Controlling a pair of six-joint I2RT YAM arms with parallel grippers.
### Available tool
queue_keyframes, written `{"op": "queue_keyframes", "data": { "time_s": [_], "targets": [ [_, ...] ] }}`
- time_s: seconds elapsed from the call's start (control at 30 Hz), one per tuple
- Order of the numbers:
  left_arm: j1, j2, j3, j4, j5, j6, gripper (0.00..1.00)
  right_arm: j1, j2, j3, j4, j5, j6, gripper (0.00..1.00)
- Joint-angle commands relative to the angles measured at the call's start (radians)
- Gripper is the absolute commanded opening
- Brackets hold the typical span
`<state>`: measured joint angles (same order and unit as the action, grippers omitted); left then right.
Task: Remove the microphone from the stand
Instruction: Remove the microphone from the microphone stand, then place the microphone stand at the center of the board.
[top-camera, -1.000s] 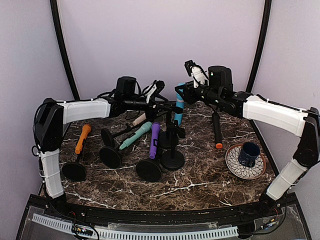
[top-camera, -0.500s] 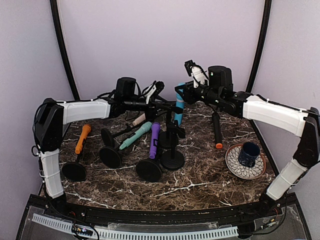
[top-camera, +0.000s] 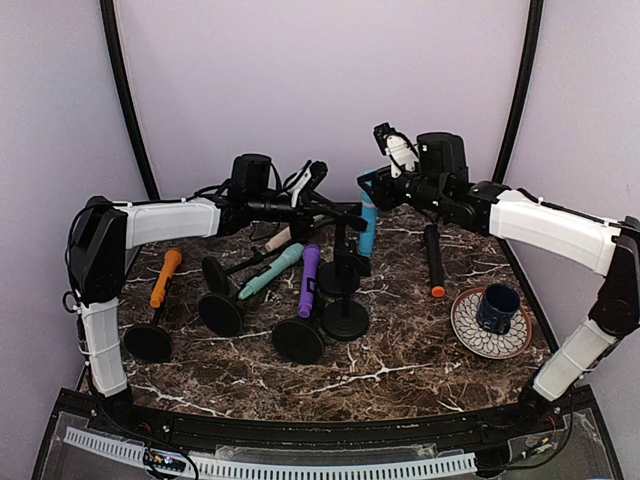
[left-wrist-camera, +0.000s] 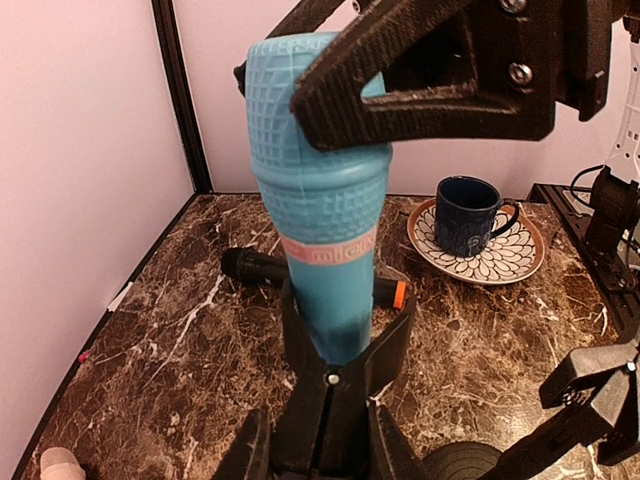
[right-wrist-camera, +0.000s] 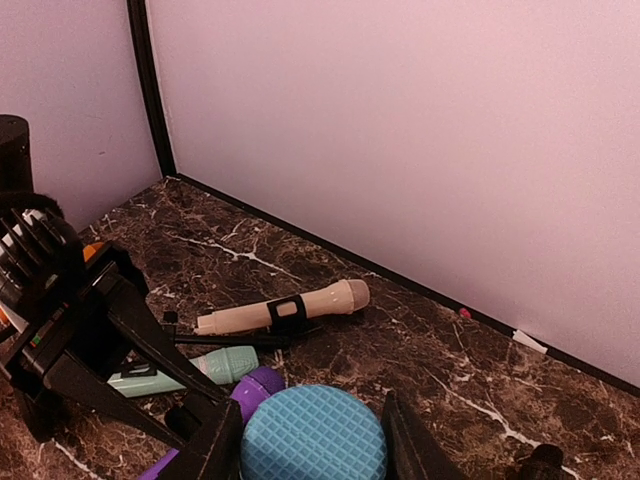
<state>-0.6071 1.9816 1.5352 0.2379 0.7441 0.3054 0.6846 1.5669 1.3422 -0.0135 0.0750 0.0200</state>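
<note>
Both claws grip: right claw the blue microphone, left claw the stand.

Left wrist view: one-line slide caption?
Right gripper clamps the blue microphone by its head; left gripper pinches the stand clip cradling its handle.

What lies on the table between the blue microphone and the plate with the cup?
A black microphone with an orange end lies flat there, seen in the top external view.
</note>
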Motion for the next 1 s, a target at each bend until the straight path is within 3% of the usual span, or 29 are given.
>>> {"op": "queue_keyframes", "data": {
  "time_s": [0.0, 0.37, 0.6, 0.67, 0.73, 0.8, 0.87, 0.97],
  "targets": [
    [-0.010, -0.019, -0.008, 0.047, 0.065, -0.042, 0.00, -0.033, -0.083, 0.047, -0.009, 0.098, -0.004, 0.26],
    [-0.018, 0.022, -0.009, 0.175, 0.074, -0.144, 0.00, -0.164, -0.141, -0.003, -0.149, 0.140, 0.067, 0.27],
    [-0.019, 0.054, 0.029, 0.105, 0.089, -0.124, 0.04, -0.216, -0.119, -0.070, -0.211, 0.070, 0.124, 0.27],
    [-0.019, 0.057, 0.030, 0.093, 0.091, -0.124, 0.17, -0.230, -0.100, -0.077, -0.233, 0.051, 0.134, 0.27],
    [-0.018, 0.056, 0.034, 0.090, 0.087, -0.130, 0.40, -0.238, -0.076, -0.079, -0.253, 0.036, 0.141, 0.26],
    [-0.018, 0.053, 0.041, 0.088, 0.070, -0.137, 0.56, -0.246, -0.048, -0.072, -0.286, 0.023, 0.146, 0.26],
    [-0.017, 0.043, 0.045, 0.092, 0.042, -0.143, 0.68, -0.251, -0.028, -0.057, -0.317, 0.018, 0.146, 0.26],
    [-0.011, 0.000, 0.022, 0.117, -0.020, -0.161, 0.76, -0.265, 0.000, -0.036, -0.352, 0.011, 0.152, 0.26]
  ]
}}
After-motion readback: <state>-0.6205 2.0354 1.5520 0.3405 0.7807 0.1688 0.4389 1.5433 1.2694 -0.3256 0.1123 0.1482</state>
